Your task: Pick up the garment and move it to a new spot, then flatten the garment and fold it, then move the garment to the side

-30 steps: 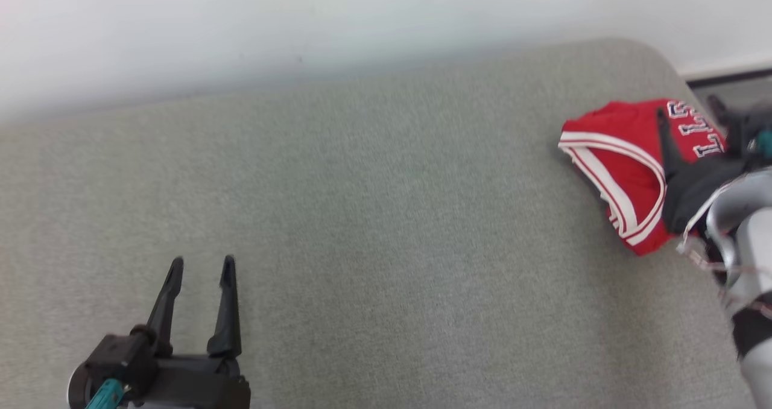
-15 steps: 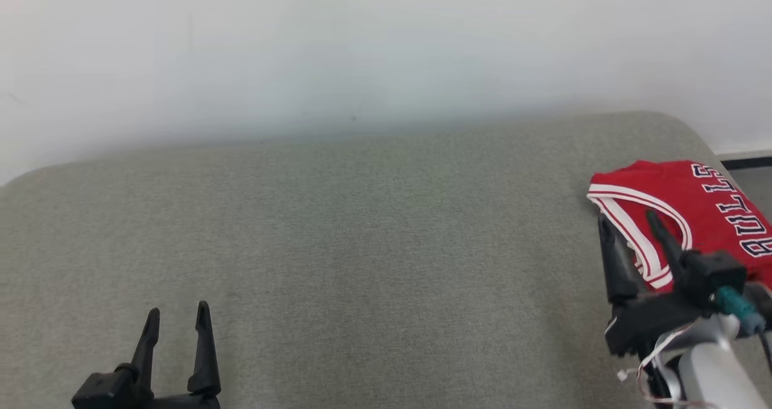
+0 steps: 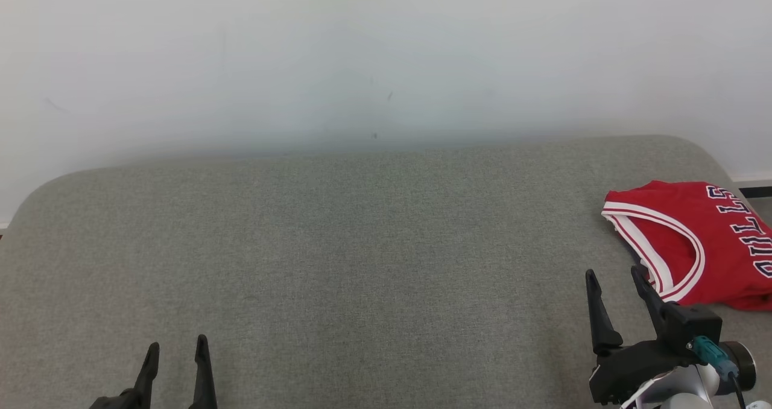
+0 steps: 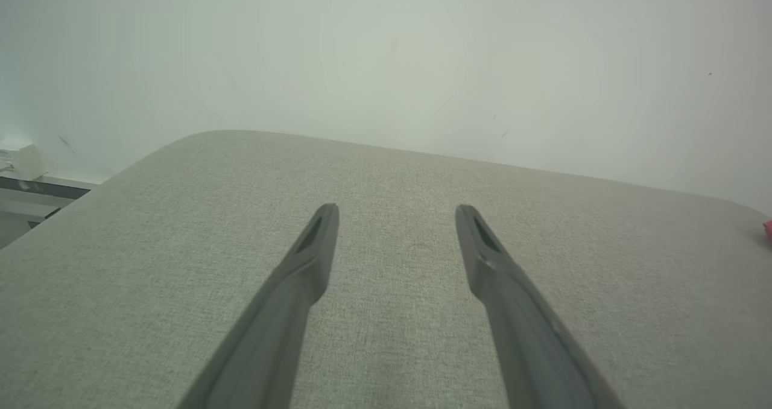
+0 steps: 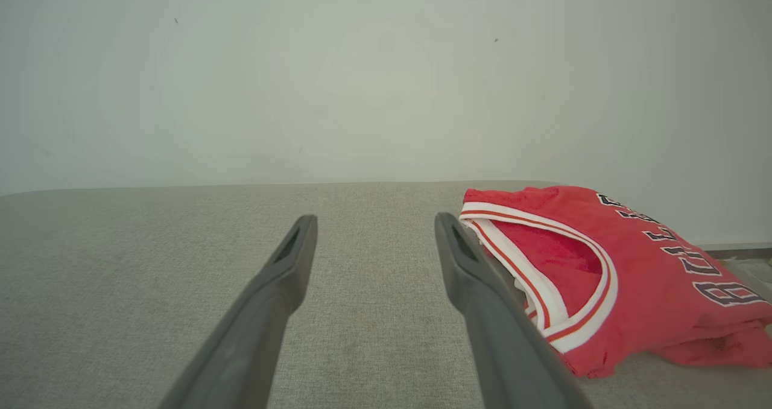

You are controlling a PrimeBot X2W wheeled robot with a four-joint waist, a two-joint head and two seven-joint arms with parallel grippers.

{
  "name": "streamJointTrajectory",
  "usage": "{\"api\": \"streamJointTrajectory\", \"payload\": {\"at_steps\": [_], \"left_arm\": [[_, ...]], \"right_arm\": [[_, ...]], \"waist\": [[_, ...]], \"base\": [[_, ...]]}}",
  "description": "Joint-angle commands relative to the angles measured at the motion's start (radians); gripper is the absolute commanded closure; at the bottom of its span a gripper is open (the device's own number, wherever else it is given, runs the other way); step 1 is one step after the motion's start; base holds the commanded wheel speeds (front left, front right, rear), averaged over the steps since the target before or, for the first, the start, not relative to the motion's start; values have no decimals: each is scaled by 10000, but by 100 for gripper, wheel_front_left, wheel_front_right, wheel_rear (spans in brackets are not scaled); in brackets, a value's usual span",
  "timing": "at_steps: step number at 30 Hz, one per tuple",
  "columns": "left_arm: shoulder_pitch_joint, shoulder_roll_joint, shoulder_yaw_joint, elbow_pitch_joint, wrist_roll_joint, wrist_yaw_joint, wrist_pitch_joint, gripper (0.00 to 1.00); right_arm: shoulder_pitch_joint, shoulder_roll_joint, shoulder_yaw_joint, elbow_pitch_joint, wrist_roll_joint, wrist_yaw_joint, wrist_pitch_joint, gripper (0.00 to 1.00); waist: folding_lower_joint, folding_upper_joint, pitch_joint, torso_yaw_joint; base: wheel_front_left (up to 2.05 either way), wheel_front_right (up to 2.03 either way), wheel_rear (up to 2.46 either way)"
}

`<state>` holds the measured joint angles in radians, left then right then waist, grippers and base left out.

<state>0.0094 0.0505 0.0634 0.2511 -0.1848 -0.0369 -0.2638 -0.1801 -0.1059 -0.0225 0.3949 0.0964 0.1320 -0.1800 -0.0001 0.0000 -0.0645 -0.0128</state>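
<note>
The garment (image 3: 693, 240) lies folded in a compact red pile at the right end of the broad grey cushion (image 3: 362, 246), near its rounded corner, lettering up. It looks light, limp and a little slick (thin jersey cloth, I judge), so the layers may slide apart when lifted. The thicker striped trim seems the firmest hold. The right gripper (image 3: 612, 273) stands spread and empty just beside that trim; the left gripper (image 3: 177, 342), likewise spread, is well apart from the cloth
</note>
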Motion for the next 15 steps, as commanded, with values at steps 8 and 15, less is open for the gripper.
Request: {"api": "streamJointTrajectory", "payload": {"at_steps": [8, 15], "left_arm": [[-205, 1, 16, 21, 67, -131, 1, 0], [-398, 1, -60, 66, 101, -192, 1, 0]], "right_arm": [[232, 241, -426, 14, -291, -30, 3, 0], [245, 336, -383, -35, -326, -30, 56, 0]], "waist": [[1, 0, 4, 48], [1, 0, -1, -6]], "base": [[0, 0, 0], [0, 0, 0]]}}
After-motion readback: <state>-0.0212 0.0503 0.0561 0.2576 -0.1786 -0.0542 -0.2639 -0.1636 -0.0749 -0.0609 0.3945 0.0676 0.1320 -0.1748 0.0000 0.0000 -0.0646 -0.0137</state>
